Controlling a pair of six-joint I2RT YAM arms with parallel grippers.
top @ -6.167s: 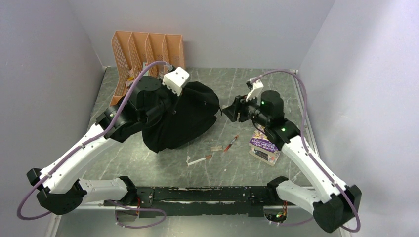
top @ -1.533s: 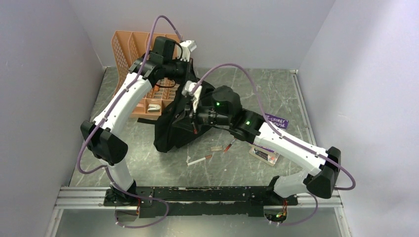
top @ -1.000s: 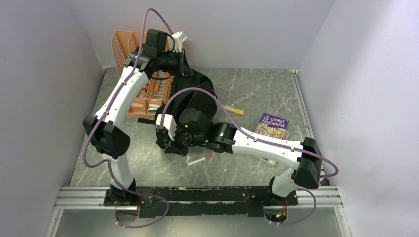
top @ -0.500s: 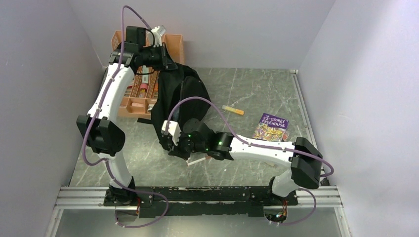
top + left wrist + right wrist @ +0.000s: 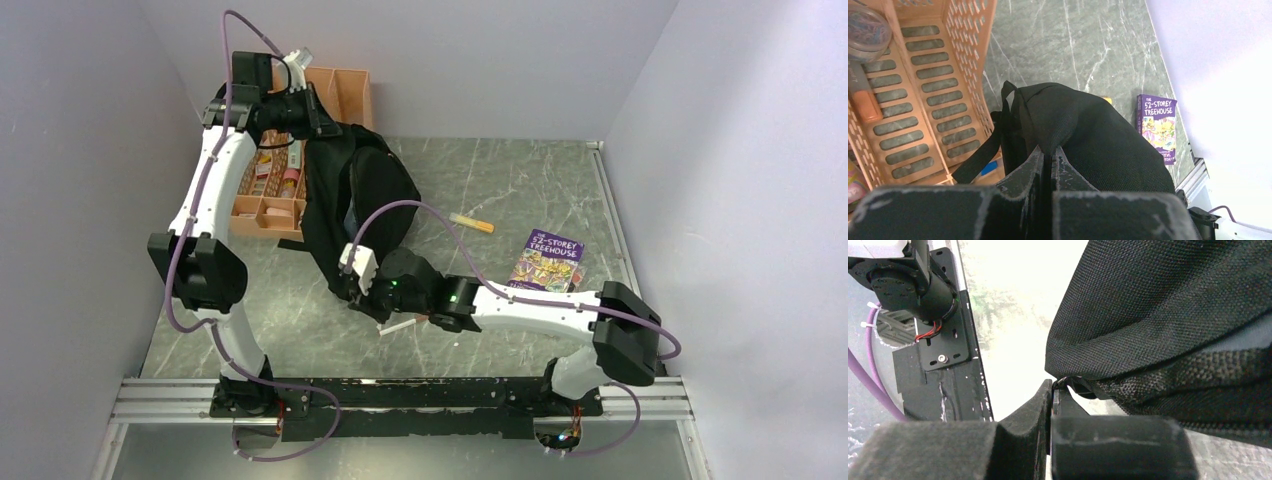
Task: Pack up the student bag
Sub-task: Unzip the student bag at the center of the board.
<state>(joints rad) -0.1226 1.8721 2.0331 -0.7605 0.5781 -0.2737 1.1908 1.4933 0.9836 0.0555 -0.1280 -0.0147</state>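
The student bag (image 5: 360, 195) is a black fabric backpack, pulled up and stretched between both arms. My left gripper (image 5: 322, 122) is raised at the back left, shut on a fold of fabric at the bag's top (image 5: 1083, 125); its fingertips (image 5: 1040, 160) pinch the cloth. Low at the bag's near end, my right gripper (image 5: 350, 290) is shut on a small dark tab at the bag's edge (image 5: 1148, 315), where the right wrist view shows the jaws pressed together. A purple book (image 5: 547, 258) lies flat to the right.
An orange mesh organiser (image 5: 262, 185) with small items stands at the back left, right beside the bag. An orange marker (image 5: 471, 222) lies mid-table. A white pen (image 5: 400, 326) lies just under the right arm. Walls close in on three sides.
My left gripper has carried the bag's top leftward toward the organiser. The bag is now drawn longer and narrower. My right gripper has moved well to the left and closed on the bag.
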